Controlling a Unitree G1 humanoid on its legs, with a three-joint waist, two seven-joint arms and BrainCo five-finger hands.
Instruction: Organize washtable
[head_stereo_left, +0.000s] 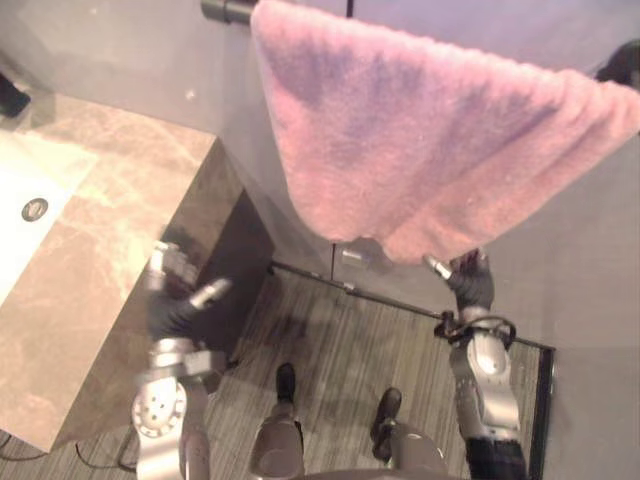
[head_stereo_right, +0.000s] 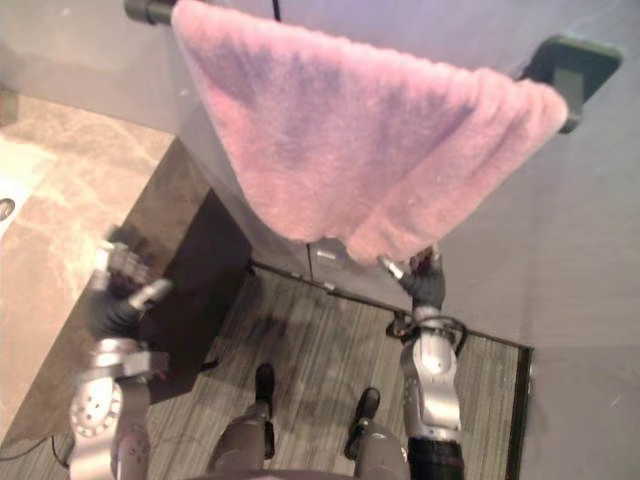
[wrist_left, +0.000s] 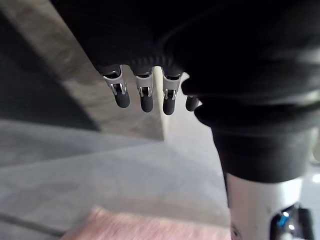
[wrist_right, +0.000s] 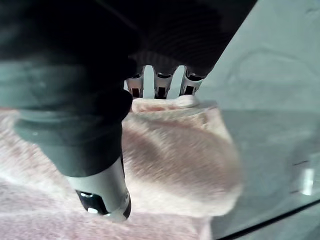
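Pink towel (head_stereo_left: 420, 150), draped over rail (head_stereo_right: 565, 60). Right hand (head_stereo_left: 472, 283) was placed at its corner, open, not grasping. Left hand (head_stereo_left: 175, 300) was held loosely spread, empty. Towel could be dragged off if tugged.

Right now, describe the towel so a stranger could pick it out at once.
Find the dark rail on the grey wall right of the brown marble washtable. The towel hangs over it, the right hand at its lower corner. It is the only fluffy pink thing among hard grey and brown surfaces.
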